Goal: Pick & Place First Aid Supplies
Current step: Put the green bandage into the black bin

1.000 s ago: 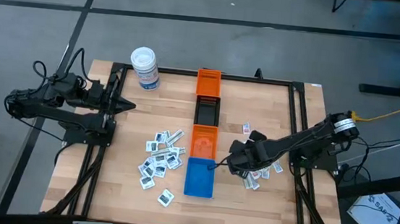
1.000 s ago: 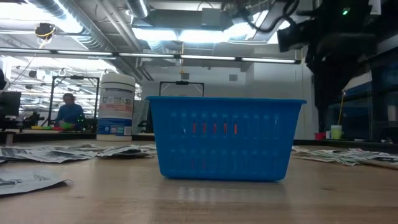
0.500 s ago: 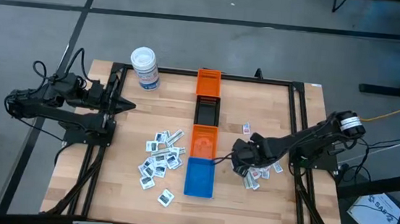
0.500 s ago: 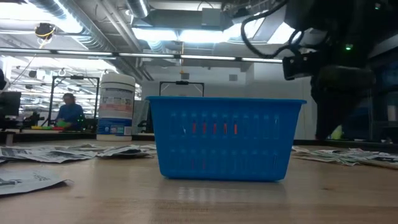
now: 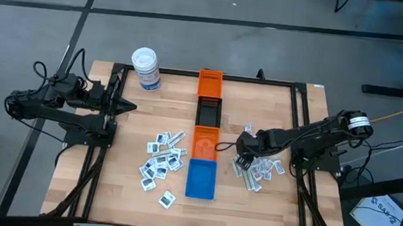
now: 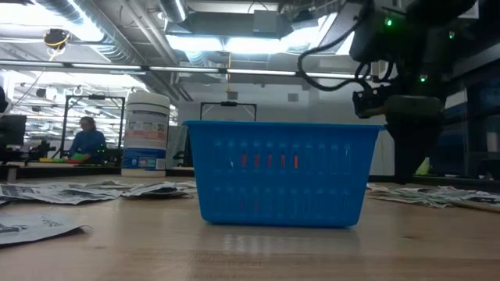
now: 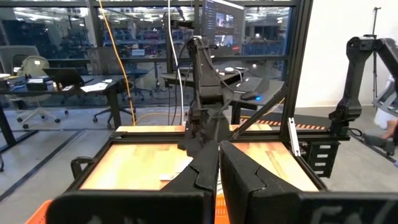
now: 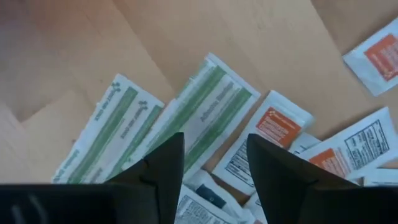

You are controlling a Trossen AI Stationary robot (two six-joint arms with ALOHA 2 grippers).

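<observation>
The first aid supplies lie flat on the wooden table in two heaps. One heap (image 5: pixel 162 161) is left of the bins and the other (image 5: pixel 258 171) is right of them. My right gripper (image 5: pixel 241 157) hangs open just above the right heap and points steeply down. In the right wrist view its fingers (image 8: pixel 163 163) stand on either side of a green-striped strip packet (image 8: pixel 208 112), beside white packets with orange print (image 8: pixel 277 123). My left gripper (image 5: pixel 127 107) waits shut and level at the table's left side, holding nothing.
A row of bins runs down the table's middle: orange (image 5: pixel 210 83), black (image 5: pixel 208 111), orange (image 5: pixel 206 140) and blue (image 5: pixel 201 179). A white tub (image 5: pixel 146 69) stands at the far left. A black frame rail (image 5: pixel 300 114) borders the table on the right.
My right gripper has come down and gone toward the table's right and far edges, away from the blue bin and over the right heap of packets. It has tipped to point more steeply down. Its fingers have stayed open.
</observation>
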